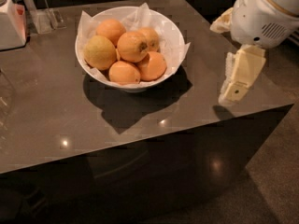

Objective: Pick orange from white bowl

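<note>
The white bowl (pixel 174 35), lined with crinkled white paper, stands on the dark table toward the back. It holds several fruits. The orange (pixel 132 46), deep orange with a dark stem dimple on its side, lies on top in the middle. A paler yellowish fruit (pixel 99 52) lies at its left, and plain oranges lie around it. My gripper (pixel 235 84), cream-coloured, hangs pointing down over the table's right edge. It is to the right of the bowl and apart from it, and it holds nothing.
A white appliance (pixel 10 25) and a clear stand (pixel 45 18) sit at the table's back left corner. A clear glass object (pixel 3 97) shows at the left edge. The table (pixel 70 120) drops off at the front and on the right.
</note>
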Robot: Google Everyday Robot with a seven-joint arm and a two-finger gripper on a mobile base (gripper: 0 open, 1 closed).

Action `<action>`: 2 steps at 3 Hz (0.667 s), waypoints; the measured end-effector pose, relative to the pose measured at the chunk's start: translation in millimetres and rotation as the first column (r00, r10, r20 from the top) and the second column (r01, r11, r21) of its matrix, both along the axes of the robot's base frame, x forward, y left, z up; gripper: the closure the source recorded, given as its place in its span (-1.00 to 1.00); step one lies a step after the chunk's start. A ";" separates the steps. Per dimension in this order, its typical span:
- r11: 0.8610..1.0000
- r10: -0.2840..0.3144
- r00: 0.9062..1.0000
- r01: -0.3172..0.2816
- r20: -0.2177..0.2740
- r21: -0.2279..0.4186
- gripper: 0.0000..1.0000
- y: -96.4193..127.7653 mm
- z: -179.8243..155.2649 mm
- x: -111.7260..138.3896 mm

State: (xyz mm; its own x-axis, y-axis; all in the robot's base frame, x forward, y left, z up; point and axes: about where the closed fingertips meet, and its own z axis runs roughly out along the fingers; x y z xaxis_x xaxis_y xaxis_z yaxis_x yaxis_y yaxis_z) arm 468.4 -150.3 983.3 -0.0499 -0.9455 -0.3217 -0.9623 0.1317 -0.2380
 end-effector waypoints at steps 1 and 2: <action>0.991 0.117 0.993 -0.117 0.006 0.060 -1.00 47.5 8.2 20.4; 0.972 0.230 0.973 -0.230 0.002 0.049 -1.00 78.1 10.3 28.4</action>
State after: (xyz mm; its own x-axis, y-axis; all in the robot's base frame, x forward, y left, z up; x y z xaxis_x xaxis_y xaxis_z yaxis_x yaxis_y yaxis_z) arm 496.8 -72.2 993.5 0.1663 -0.9151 -0.3675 -0.9689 -0.0823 -0.2334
